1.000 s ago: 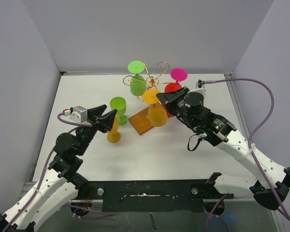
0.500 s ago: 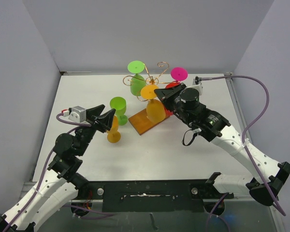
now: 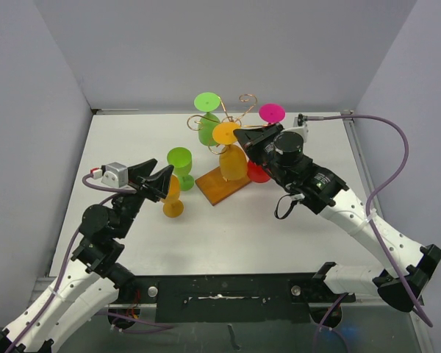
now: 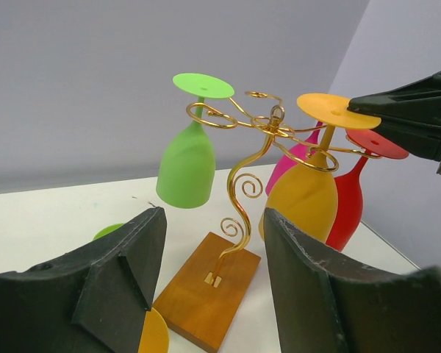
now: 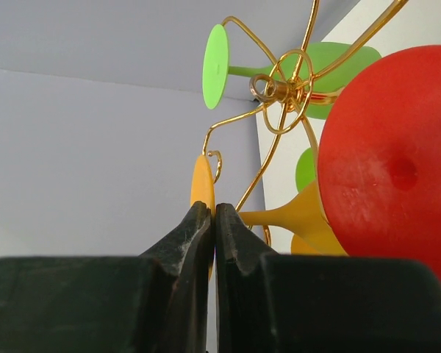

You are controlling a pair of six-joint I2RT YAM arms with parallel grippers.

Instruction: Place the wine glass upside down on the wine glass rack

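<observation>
Your right fingers [image 5: 184, 250] are clenched on the foot's rim of the orange wine glass [image 3: 234, 163], which hangs bowl-down just ahead of them, stem beside a gold curl of the wine glass rack [image 3: 219, 185]. Your left fingers [image 4: 117, 287] are spread apart, holding nothing, with the rack's wooden base just beyond them.

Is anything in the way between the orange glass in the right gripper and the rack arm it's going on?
Nothing visible blocks it. The orange wine glass, pinched by its foot in the right gripper, already has its stem at a curl of the wine glass rack. The red glass hangs close beside it.
</observation>
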